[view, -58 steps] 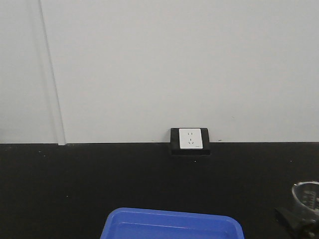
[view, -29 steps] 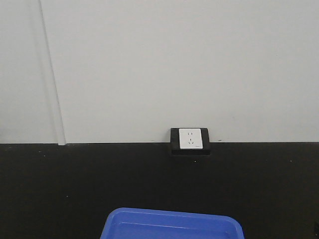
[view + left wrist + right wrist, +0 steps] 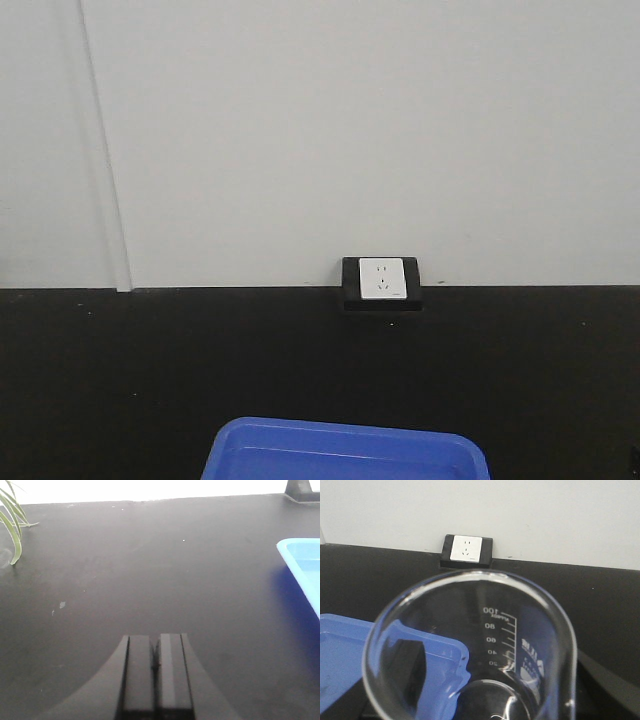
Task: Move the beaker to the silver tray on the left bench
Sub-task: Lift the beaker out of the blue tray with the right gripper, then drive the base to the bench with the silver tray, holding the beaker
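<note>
We see a pale wall (image 3: 350,130) fill the upper half of the front view, with a narrow vertical strip running down it at the left. Below it the matte black table (image 3: 120,380) stretches across the full width and meets the wall in a straight line.

A blue tray (image 3: 345,455) sits at the near edge of the front view, a little right of centre, with only its far rim and part of its floor showing. In the left wrist view its corner enters from the right, well apart from the left hand (image 3: 156,642). That hand hangs over bare table with its two dark fingers (image 3: 140,670) pressed together. We see only a thin seam between them and nothing held there.

In the right wrist view the right hand (image 3: 495,670) is clamped on the beaker (image 3: 520,645). We see one dark finger through the glass on the left and another beside the right wall. The beaker is upright and fills most of that view, its round rim open towards us and white graduations from 20 to 100 printed on its far wall. It is just beside the right corner of the blue tray, in front of the wall socket. We cannot tell whether its base touches the table.

The socket (image 3: 381,279) is a white plate in a black surround, set where the table meets the wall. A few thin green leaves (image 3: 16,545) droop in at the far left of the left wrist view.
</note>
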Robot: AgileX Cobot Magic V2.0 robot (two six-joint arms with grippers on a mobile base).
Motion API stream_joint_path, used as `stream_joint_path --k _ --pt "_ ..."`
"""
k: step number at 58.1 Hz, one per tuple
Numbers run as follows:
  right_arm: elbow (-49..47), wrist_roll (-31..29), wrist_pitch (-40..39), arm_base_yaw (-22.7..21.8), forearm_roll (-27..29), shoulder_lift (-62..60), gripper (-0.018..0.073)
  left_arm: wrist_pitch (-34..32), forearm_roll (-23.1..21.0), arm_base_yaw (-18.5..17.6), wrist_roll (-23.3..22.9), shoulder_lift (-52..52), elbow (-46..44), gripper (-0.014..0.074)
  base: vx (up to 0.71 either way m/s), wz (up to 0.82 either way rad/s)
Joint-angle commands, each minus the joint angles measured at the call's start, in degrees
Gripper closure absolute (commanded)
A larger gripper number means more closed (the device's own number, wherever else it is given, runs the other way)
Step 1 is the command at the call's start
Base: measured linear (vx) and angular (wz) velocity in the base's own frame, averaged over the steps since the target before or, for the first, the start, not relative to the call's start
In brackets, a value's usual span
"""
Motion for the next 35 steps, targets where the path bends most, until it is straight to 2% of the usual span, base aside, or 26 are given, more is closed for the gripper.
stream_joint_path --k 1,35 --pt "-1.78 -0.56 -3.52 0.0 -1.51 -0.02 0.0566 -4.43 -0.09 -0.36 -0.08 -0.9 1.59 0.0595 0.0 0.0" --pt "-1.78 -0.56 -3.52 0.0 -1.51 -0.02 0.0566 -4.43 -0.09 -0.36 -0.08 -0.9 1.59 0.0595 -0.04 -0.03"
